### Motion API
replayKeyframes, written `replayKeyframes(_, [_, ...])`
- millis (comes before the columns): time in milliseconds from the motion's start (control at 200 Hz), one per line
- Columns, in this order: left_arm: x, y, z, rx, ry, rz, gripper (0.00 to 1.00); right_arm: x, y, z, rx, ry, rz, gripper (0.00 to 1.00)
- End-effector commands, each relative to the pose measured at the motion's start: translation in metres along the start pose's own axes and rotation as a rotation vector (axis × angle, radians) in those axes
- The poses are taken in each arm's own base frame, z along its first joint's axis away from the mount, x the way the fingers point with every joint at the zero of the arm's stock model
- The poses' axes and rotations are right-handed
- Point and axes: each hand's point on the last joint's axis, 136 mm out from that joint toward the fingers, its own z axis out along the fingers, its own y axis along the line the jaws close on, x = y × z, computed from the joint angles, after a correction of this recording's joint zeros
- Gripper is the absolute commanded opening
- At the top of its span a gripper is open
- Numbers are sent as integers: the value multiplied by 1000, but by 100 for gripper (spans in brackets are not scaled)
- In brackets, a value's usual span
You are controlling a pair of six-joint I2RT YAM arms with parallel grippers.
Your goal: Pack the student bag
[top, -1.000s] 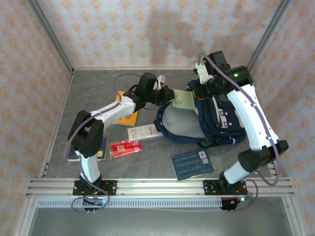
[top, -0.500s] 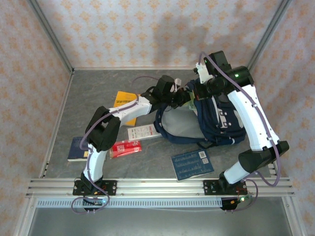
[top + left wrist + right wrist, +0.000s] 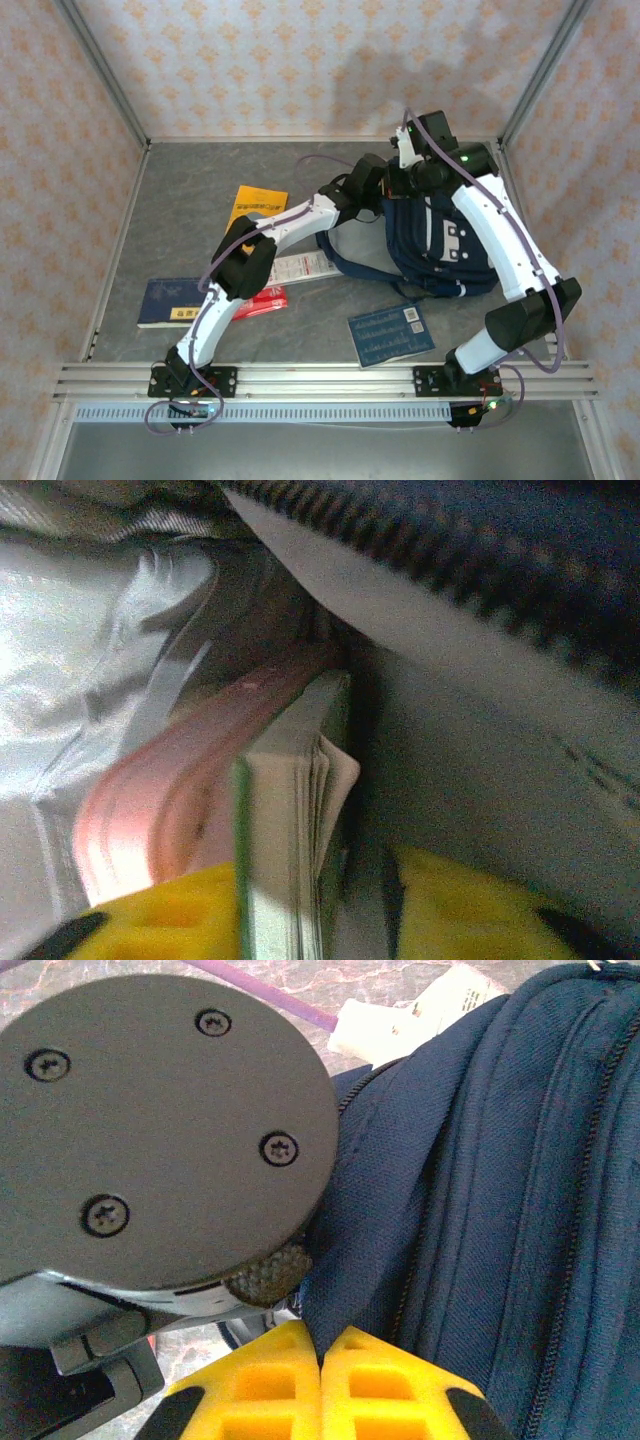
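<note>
The student bag [image 3: 445, 240], dark navy with white stripes, lies at the right of the table. My left arm [image 3: 300, 215] reaches across to the bag's mouth, and its gripper [image 3: 320, 905] is inside. A green-edged book [image 3: 285, 810] stands on edge there, against the left yellow finger [image 3: 170, 920] and with a gap to the right one, so the jaws are open. A pink cover [image 3: 160, 800] leans beside the book against grey lining [image 3: 80, 630]. My right gripper [image 3: 322, 1355] is shut on the navy edge of the bag's opening [image 3: 360, 1240], next to the left wrist [image 3: 160, 1130].
A yellow book [image 3: 255, 205], a white leaflet [image 3: 300, 267], a red packet [image 3: 258, 302] and a dark blue book [image 3: 175, 302] lie left of the bag. A blue booklet [image 3: 392, 334] lies in front of the bag. Patterned walls close the table's sides.
My left arm has stretched to the right and carried the green book into the bag's mouth. Its jaws have opened off the book. The bag's grey lining has partly gone out of sight from above.
</note>
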Motion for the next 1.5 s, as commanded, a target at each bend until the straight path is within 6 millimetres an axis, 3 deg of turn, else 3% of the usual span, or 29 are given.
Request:
replayKeyframes(0, [7, -38, -19, 42, -2, 63, 53, -32, 13, -33, -67, -188, -28, 0])
replayKeyframes(190, [-5, -37, -67, 26, -11, 133, 65, -32, -5, -28, -24, -192, -56, 0])
replayKeyframes(430, [-9, -18, -126, -32, -8, 183, 69, -39, -16, -6, 28, -192, -133, 0])
replayKeyframes(445, [-10, -25, -137, -22, -20, 193, 70, -40, -16, -4, 28, -194, -135, 0])
replayKeyframes(495, [-13, -20, -151, -43, -32, 196, 70, -43, -17, 3, 27, -197, -137, 0])
replayKeyframes(721, [-19, 35, -227, -248, -105, 219, 69, -53, -18, 49, -4, -169, -103, 0])
replayKeyframes(936, [0, 85, -289, -474, -127, 251, 68, -54, -34, 97, 95, -141, -70, 0])
replayKeyframes(1071, [24, 105, -300, -504, -53, 269, 66, -52, -28, 106, 168, -113, -102, 33])
replayKeyframes(1136, [33, 115, -306, -526, -24, 279, 66, -46, -21, 97, 217, -108, -139, 39])
replayKeyframes(1271, [50, 136, -315, -568, 30, 309, 66, -26, -14, 61, 267, -139, -93, 41])
replayKeyframes(1381, [63, 147, -315, -565, 76, 314, 66, 10, -17, 34, 330, -89, -46, 23])
replayKeyframes(1491, [74, 154, -310, -563, 111, 315, 66, 75, -9, 30, 355, 97, -63, 8])
